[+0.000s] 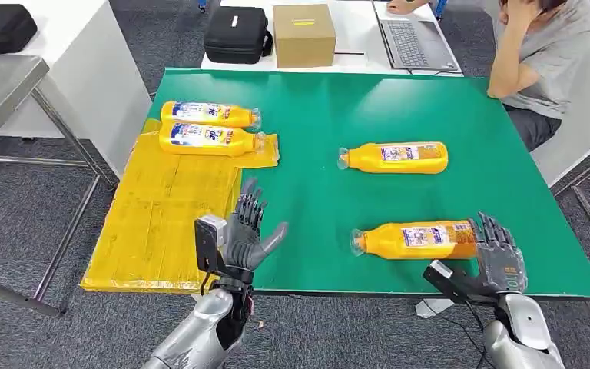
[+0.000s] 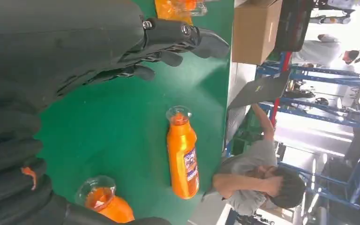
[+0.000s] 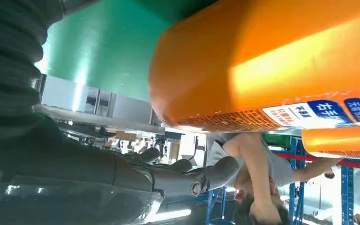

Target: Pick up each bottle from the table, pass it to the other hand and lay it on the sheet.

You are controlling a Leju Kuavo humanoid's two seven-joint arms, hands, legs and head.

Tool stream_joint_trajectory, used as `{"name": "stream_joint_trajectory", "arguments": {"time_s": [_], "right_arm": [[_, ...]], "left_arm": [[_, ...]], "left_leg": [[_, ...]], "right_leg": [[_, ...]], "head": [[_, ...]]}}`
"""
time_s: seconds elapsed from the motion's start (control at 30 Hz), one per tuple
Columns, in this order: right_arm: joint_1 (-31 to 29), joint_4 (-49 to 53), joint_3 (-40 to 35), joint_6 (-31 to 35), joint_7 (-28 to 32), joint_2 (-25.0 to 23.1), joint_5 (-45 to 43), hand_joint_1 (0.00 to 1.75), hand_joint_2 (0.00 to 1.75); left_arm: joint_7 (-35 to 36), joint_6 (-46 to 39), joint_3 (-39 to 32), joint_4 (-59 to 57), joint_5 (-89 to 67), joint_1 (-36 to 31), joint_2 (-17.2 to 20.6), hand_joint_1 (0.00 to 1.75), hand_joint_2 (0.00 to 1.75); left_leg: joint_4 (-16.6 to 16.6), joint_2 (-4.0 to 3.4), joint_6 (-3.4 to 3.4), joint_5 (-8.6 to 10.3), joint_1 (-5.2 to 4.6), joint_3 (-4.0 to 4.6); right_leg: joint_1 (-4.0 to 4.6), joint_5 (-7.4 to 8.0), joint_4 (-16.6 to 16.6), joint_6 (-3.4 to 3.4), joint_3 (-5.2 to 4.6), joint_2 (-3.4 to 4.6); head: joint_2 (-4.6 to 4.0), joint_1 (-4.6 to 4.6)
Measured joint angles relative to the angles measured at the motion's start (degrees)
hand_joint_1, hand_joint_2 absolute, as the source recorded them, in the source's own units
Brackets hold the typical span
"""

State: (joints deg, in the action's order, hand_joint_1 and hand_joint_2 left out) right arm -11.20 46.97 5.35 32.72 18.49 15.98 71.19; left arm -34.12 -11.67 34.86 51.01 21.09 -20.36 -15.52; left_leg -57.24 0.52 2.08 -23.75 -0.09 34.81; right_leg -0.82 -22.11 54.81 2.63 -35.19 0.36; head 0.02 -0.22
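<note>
Two orange bottles (image 1: 211,127) lie on the yellow sheet (image 1: 161,223) at the green table's (image 1: 315,108) left edge. Two more lie on the table, one (image 1: 396,157) mid-table, one (image 1: 419,239) near the front edge, just beside the right hand (image 1: 499,257). Both hands are spread, fingers apart, the left hand (image 1: 246,234) empty.

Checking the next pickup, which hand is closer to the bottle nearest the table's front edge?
Right. The right hand sits at the base end of the near bottle, fingers open beside it. The left hand hovers open well off its cap end, near the sheet.
</note>
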Motion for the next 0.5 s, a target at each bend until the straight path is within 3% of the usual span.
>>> {"name": "stream_joint_trajectory", "arguments": {"time_s": [0.5], "right_arm": [[-1.84, -2.49, -1.22, 3.56, 1.16, 0.13, 0.76, 0.0, 1.75]], "left_arm": [[-1.03, -0.52, 0.35, -0.42, 0.68, -0.9, -0.13, 0.0, 1.75]], "left_leg": [[0.0, 0.0, 0.04, 0.03, 0.0, 0.02]], "right_leg": [[0.0, 0.02, 0.01, 0.01, 0.0, -0.01]], "head": [[0.0, 0.0]]}}
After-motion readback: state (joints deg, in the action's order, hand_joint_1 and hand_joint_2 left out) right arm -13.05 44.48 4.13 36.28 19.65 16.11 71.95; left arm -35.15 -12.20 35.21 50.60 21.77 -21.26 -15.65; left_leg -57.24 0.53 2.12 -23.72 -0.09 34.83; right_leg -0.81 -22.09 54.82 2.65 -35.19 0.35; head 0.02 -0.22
